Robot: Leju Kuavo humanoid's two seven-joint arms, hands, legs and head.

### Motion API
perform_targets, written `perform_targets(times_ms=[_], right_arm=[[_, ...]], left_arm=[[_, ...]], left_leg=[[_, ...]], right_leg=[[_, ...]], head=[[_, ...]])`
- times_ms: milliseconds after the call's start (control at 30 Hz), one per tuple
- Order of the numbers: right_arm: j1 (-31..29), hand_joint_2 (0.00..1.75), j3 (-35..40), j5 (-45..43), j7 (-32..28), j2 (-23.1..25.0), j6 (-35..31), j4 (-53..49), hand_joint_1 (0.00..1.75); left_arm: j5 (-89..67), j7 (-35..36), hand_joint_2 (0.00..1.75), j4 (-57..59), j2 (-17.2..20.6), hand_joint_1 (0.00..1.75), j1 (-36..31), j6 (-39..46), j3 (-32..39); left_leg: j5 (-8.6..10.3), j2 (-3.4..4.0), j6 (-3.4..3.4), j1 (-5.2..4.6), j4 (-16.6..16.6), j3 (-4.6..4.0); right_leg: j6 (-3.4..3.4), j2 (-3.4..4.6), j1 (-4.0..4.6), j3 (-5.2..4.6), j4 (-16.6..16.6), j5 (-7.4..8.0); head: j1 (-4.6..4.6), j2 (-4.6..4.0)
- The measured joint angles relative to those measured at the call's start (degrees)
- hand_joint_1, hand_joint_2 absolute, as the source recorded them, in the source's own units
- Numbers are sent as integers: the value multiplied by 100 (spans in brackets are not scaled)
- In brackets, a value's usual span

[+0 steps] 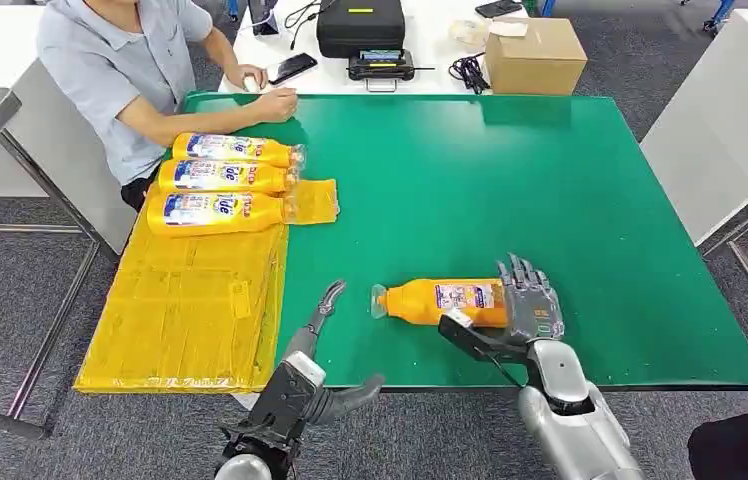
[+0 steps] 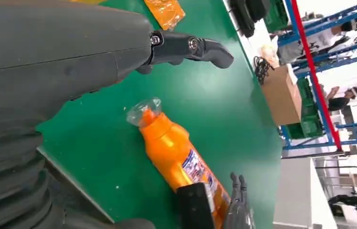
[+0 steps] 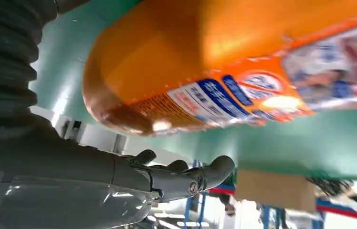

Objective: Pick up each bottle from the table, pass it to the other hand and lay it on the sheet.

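An orange bottle [image 1: 440,300] with a clear cap lies on its side on the green table [image 1: 510,180], near the front edge, cap pointing left. My right hand [image 1: 528,310] is at the bottle's base with its fingers spread upright behind it and the thumb stretched along the near side; it does not grip. The right wrist view has the bottle [image 3: 224,62] close above the fingers. My left hand [image 1: 308,370] is open at the table's front edge, fingers reaching toward the cap and apart from it. The left wrist view shows the bottle [image 2: 176,152] past those fingers [image 2: 191,47].
Three orange bottles [image 1: 220,180] lie side by side at the far end of the yellow sheet [image 1: 180,310] on the table's left. A person [image 1: 120,70] sits at the back left, one hand [image 1: 275,103] on the table corner. A cardboard box [image 1: 535,55] and black case [image 1: 360,25] stand behind.
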Motion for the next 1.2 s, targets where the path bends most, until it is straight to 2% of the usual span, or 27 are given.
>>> perform_targets(times_ms=[167, 200, 233, 267, 300, 433, 800, 933, 1067, 1200], right_arm=[[-99, 175, 4, -219, -42, -48, 186, 112, 0], [-120, 175, 4, -260, -79, -61, 204, 136, 3], [-144, 175, 4, -284, -105, -72, 221, 160, 23], [-167, 175, 9, -306, -135, -79, 228, 186, 166], [-185, 175, 18, -313, -153, -87, 234, 208, 175], [-226, 175, 81, -420, -413, -142, 306, 304, 175], [-336, 175, 146, -1495, -1513, -374, 468, 536, 175], [-327, 175, 146, -1696, -1694, -450, 507, 599, 175], [-303, 175, 81, -2331, -2091, -483, 734, 612, 175], [-72, 175, -134, -2925, -2450, -446, 717, 448, 175]], left_arm=[[-46, 61, 175, 2, 13, 0, -2, -68, -7], [-46, 63, 175, 2, 13, 0, -3, -79, -7], [-46, 65, 175, 2, 13, 0, -4, -100, -9], [-48, 65, 175, 2, 13, 0, -6, -114, -11], [-48, 68, 175, 2, 13, 0, -7, -118, -15], [-41, 65, 175, 7, 13, 0, -31, -181, -22], [184, -101, 175, 142, 13, 0, -232, -365, -162], [212, -166, 175, 181, 13, 0, -271, -369, -170], [323, -308, 175, 184, 11, 0, -284, -350, -170], [821, -735, 175, 188, -66, 0, -274, 53, -140]], left_leg=[[0, 2, 0, 0, 0, 2], [0, 2, 0, 1, 0, 2], [0, 1, 0, 1, 0, 2], [0, 1, 0, 1, 0, 3], [0, 1, 0, 1, 0, 3], [3, -1, 3, -1, 0, 2], [2, 1, 3, 0, 1, 5], [2, 1, 3, 0, 1, 9], [2, 4, 3, -1, 1, 15], [2, -2, 3, 0, 1, 12]], right_leg=[[0, 1, 1, 0, 0, 0], [0, 1, 1, 0, 0, 0], [0, 1, 0, 0, 0, 0], [0, 1, 1, 1, 0, 0], [0, 1, 0, 1, 0, 0], [1, 0, -1, 2, 0, 2], [1, 0, 0, 2, -1, 2], [1, 1, 0, 4, -1, 2], [1, 2, 0, 9, -2, 2], [1, -1, 0, 11, -1, 2]], head=[[-2, 0], [0, 0], [-2, 0], [0, 0], [0, 0], [0, 0], [-2, 0], [-2, 0], [-2, 0], [0, 0]])
